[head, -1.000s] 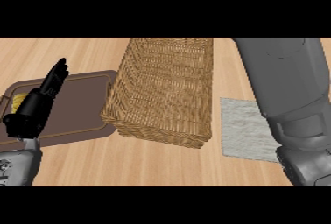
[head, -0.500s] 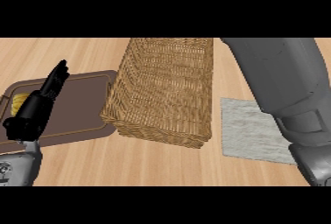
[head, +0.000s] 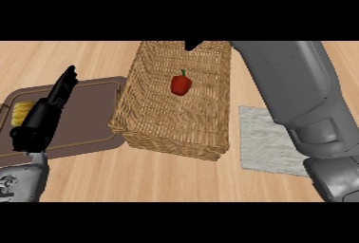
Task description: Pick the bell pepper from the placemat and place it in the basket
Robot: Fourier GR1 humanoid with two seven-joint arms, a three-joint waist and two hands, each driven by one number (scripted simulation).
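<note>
Right hand (head: 193, 45) shows only as a black sliver at the far rim of the basket (head: 175, 144), right at the top of the view, so I cannot tell whether it is open or closed. Its grey forearm (head: 294, 85) runs from the lower right corner up along the basket's right side.

What is new is the bell pepper (head: 181, 84). Half a second ago the forearm lay just right of the basket and no pepper could be seen. Now the arm has swung a little to the left and the red pepper with its green stem shows inside the basket, toward the far half, against the woven floor. Nothing touches it. Whether it has settled or is still dropping I cannot say.

The grey placemat (head: 270, 142) lies just right of the basket, partly under the arm, and the part that shows has no pepper on it.

Left hand (head: 43, 118) rests open at the view's left, fingers straight and pointing up, over a brown board (head: 91, 118) that carries something yellow (head: 21, 113) at its left end. It sits where it did a second ago.

As I judge it, the pepper is in the basket and free of the hand, so the task looks all but done. What remains is drawing the right arm back clear of the rim.
</note>
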